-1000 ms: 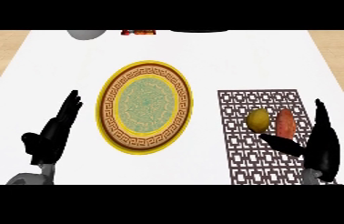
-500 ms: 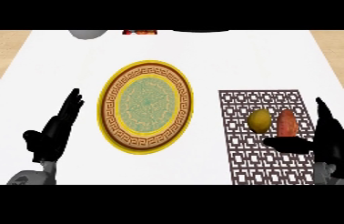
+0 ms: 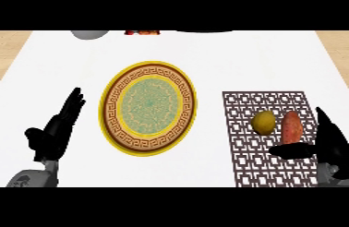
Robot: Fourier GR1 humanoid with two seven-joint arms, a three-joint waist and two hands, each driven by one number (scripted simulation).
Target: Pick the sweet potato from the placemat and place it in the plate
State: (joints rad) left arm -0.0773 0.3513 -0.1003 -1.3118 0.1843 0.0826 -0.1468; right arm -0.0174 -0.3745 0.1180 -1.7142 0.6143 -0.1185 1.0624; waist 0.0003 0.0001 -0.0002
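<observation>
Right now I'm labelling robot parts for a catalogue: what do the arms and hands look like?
Both hands are black, with slim fingers and a thumb: left hand, right hand. Each joins a grey forearm at the wrist; the left forearm looks rounded. No cables show, but the left forearm has a dark marking.

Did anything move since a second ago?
Only a little. The right hand slid slightly back along the sweet potato, thumb reaching under it, fingers open, nothing picked up yet. The left hand rests open at the left and barely shifted. The sweet potato, the lemon, the placemat and the plate stayed where they were.
</observation>
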